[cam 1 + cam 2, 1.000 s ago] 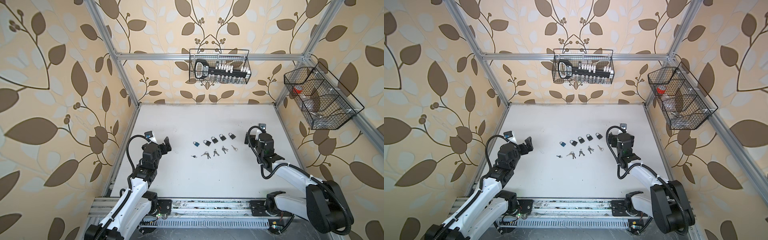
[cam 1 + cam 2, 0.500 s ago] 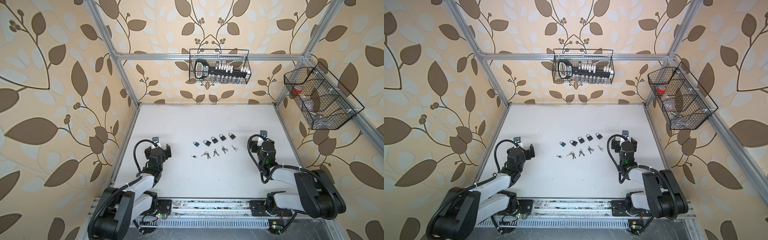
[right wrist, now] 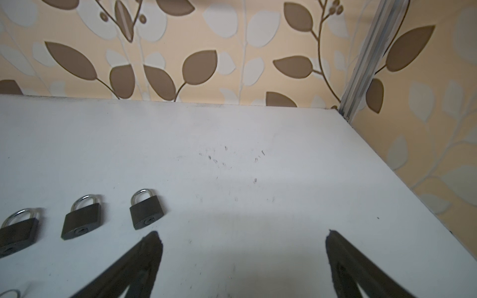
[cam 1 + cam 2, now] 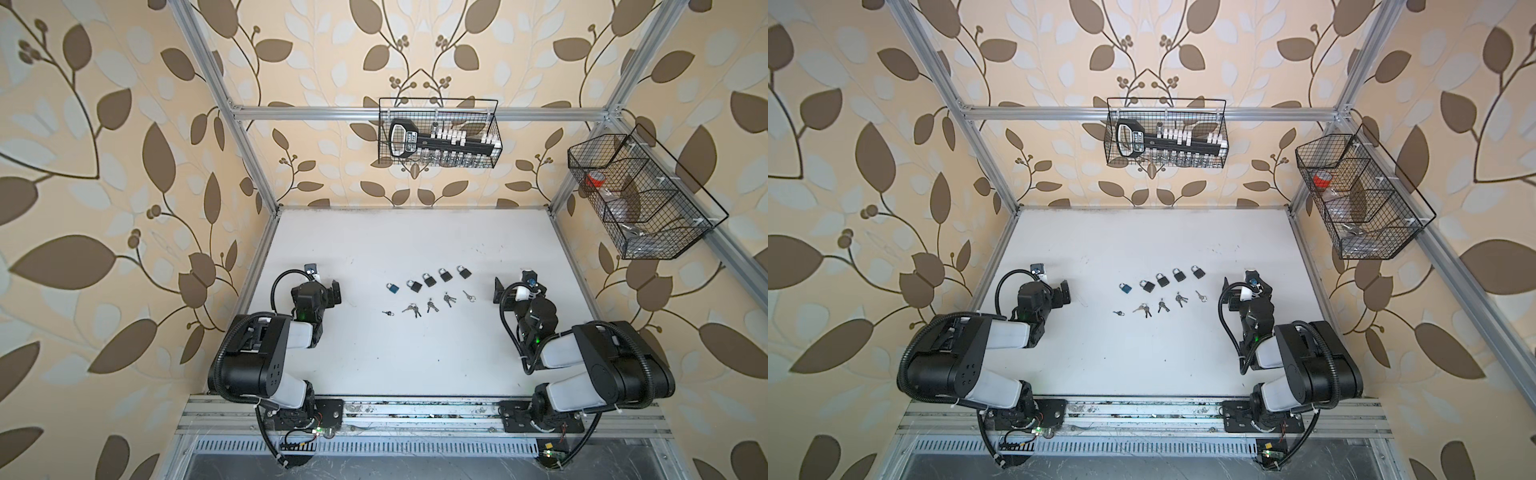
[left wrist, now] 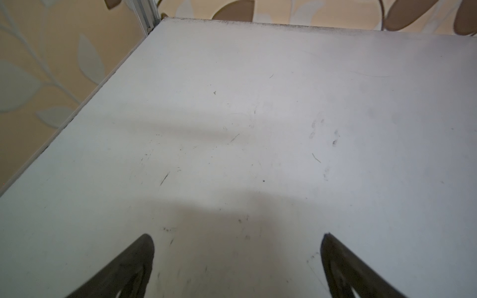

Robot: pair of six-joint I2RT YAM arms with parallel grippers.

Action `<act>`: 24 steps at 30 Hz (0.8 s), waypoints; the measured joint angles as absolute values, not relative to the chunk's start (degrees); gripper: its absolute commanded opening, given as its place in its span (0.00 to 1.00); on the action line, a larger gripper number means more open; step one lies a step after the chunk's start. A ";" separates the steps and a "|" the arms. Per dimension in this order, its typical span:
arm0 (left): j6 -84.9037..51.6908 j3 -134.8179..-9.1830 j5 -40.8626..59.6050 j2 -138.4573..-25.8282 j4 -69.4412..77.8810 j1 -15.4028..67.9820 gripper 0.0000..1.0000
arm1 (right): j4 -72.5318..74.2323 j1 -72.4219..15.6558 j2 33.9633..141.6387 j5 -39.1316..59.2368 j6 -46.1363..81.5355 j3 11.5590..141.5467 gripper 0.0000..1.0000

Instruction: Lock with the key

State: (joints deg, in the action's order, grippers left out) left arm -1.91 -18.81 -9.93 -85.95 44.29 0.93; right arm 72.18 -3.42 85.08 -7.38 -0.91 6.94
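Several small padlocks lie in a slanted row at mid-table in both top views, one blue (image 4: 392, 288) and the others black (image 4: 445, 274). Before them lies a row of small keys (image 4: 431, 306) and key bunches (image 4: 1142, 308). My left gripper (image 4: 332, 294) hangs low over bare table left of the row, open and empty (image 5: 237, 236). My right gripper (image 4: 513, 287) sits right of the row, open and empty (image 3: 242, 232). In the right wrist view the nearest black padlock (image 3: 147, 214) lies just beyond one fingertip (image 3: 152, 241), with two more beside it.
A wire basket (image 4: 438, 133) on the back wall holds a large black key-shaped tool. A second wire basket (image 4: 640, 195) hangs on the right wall. Aluminium frame posts (image 4: 249, 137) and papered walls close in the white table (image 4: 415, 241).
Both arms have folded back and down, elbows raised near the front rail, bringing the grippers low over the table. Both grippers stayed open; padlocks and keys have not moved.
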 measured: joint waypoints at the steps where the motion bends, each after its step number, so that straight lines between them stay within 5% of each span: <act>1: -2.07 -19.51 -9.80 -86.06 44.03 0.64 0.99 | 72.20 -3.29 85.08 -7.09 -0.91 7.18 0.99; 24: -2.76 -20.21 -9.23 -86.00 41.74 0.80 0.99 | 64.31 1.93 85.36 -1.43 2.55 13.04 0.99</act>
State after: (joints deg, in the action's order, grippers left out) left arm -2.76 -20.21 -9.23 -86.00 41.74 0.80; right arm 64.31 1.93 85.36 -1.43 2.55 13.04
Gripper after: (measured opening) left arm 0.989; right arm 0.996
